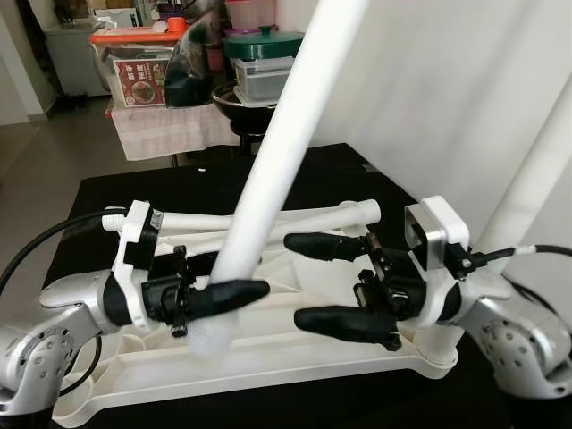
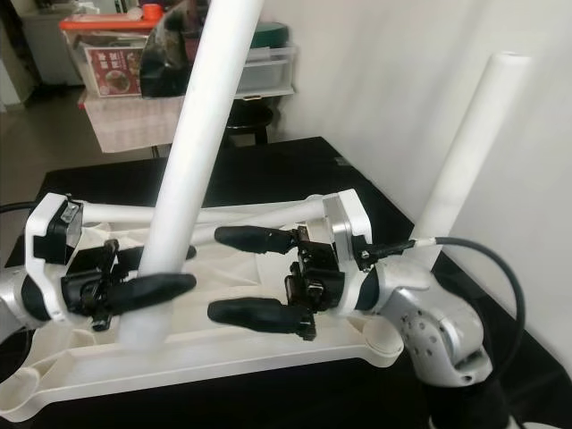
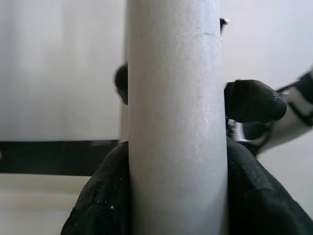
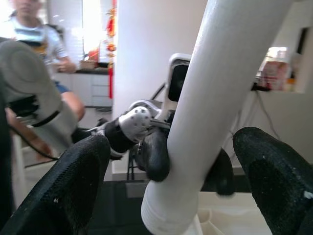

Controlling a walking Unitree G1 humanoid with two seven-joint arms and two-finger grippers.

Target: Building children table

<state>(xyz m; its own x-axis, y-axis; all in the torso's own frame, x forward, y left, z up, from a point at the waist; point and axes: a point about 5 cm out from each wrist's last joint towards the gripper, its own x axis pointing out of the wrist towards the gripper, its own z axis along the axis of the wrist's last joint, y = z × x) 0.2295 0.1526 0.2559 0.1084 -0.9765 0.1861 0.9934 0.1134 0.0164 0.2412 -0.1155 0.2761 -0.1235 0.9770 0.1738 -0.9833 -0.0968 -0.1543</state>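
We are holding a white table leg (image 1: 286, 125) in the left tool (image 1: 223, 295), whose two black fingers (image 3: 105, 196) are clenching the tube on either side near its lower end; the grip is sitting low so that the foot of the leg can be steered into the tabletop. The leg is leaning up and away from us, its base hanging free above the upturned white tabletop (image 1: 268, 357), which is lying underside-up on the black bench (image 1: 134, 197) so that its leg sockets are facing upward. We judge that the leg is not in a socket, as its free lower end is in view below the fingers.

The right tool (image 1: 344, 281) is hovering just beside the leg with its fingers spread wide and grasping nothing; its fingertips (image 4: 68, 191) are flanking the tube without touching it, which we read as readiness to steady or turn it. A second leg (image 2: 465, 143) is already standing upright at the tabletop's right corner, and a further white tube (image 1: 295, 217) is lying across the tabletop behind both tools. A person (image 4: 39, 34) is sitting in the background.
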